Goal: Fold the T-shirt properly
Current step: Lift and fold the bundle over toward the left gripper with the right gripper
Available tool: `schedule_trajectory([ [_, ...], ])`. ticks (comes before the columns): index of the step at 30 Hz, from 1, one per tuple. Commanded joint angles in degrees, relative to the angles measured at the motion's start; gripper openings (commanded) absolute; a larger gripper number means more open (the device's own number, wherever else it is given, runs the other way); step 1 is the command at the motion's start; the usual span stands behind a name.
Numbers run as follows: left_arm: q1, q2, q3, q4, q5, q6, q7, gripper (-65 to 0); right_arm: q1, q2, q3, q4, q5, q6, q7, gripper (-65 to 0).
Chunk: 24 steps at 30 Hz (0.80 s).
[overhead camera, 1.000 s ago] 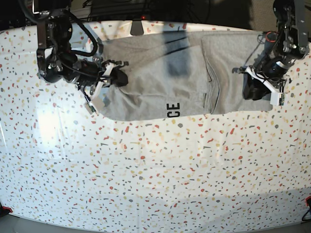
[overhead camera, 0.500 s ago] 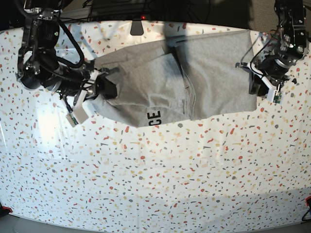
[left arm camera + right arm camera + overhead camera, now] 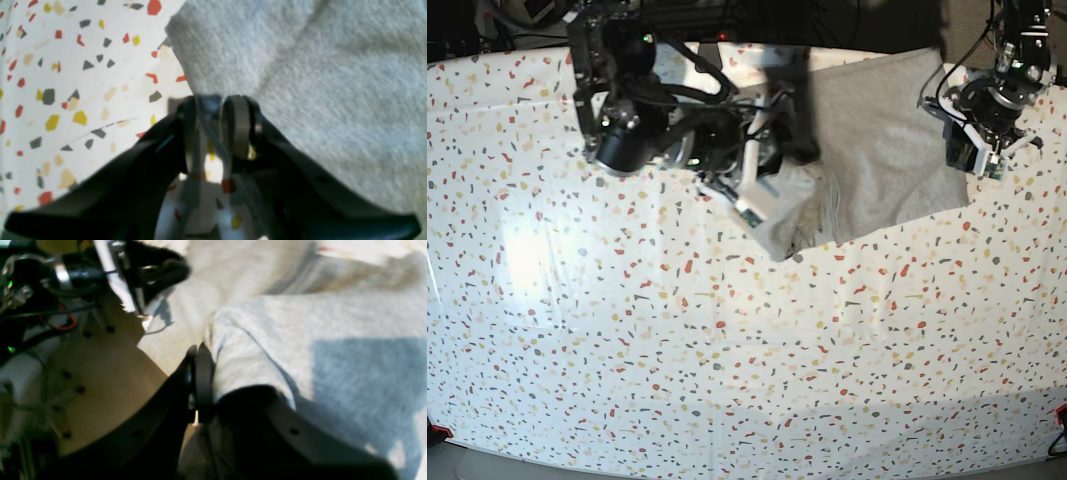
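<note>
Base view shows the T-shirt (image 3: 877, 150) bunched at the far right of the speckled surface (image 3: 727, 360). The right end effector (image 3: 762, 175), clamped on a grey fold, holds it over the middle, pointing toward the left end effector (image 3: 972, 140). That one sits at the shirt's right edge, jaws parted around cloth; grip uncertain. Dark clutter lies beyond.

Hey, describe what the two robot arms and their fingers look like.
Both arms are black with looping black cables. The right gripper and left gripper carry white brackets with small camera boards. Their fingers are black, curved and tapering.
</note>
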Motion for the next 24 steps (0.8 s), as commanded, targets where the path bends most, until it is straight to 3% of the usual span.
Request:
schedule_trajectory([
  [1,0.04,-0.22,-0.22,-0.66,0.44,0.13,0.15,-48.4,0.81,-1.22,-1.57,1.07,-0.02,-0.33,2.43,-65.0],
  [5,0.04,-0.11,-0.22,-3.98,-0.61,-0.02,-4.85,-48.4,0.79,-5.11,-8.04,0.76,-5.46,-2.19,4.87,-65.0],
  [10,0.00,-0.11,-0.20,-4.22,-5.25,-5.79,-5.53,-48.4,0.83,-9.44,-12.85,-1.38,-9.25,-2.25,8.66,-65.0],
  [14,-0.11,-0.11,-0.20,-4.22,-7.39,-7.21,-5.70,-48.4,1.90,-12.42,-14.86,-4.76,-10.91,-2.27,10.62,-65.0],
  [24,-0.13,-0.11,1.95,-4.22,-7.56,-7.34,-6.64,-48.4,8.85,-12.42,-19.02,-18.38,-7.91,-2.19,16.81,-65.0],
])
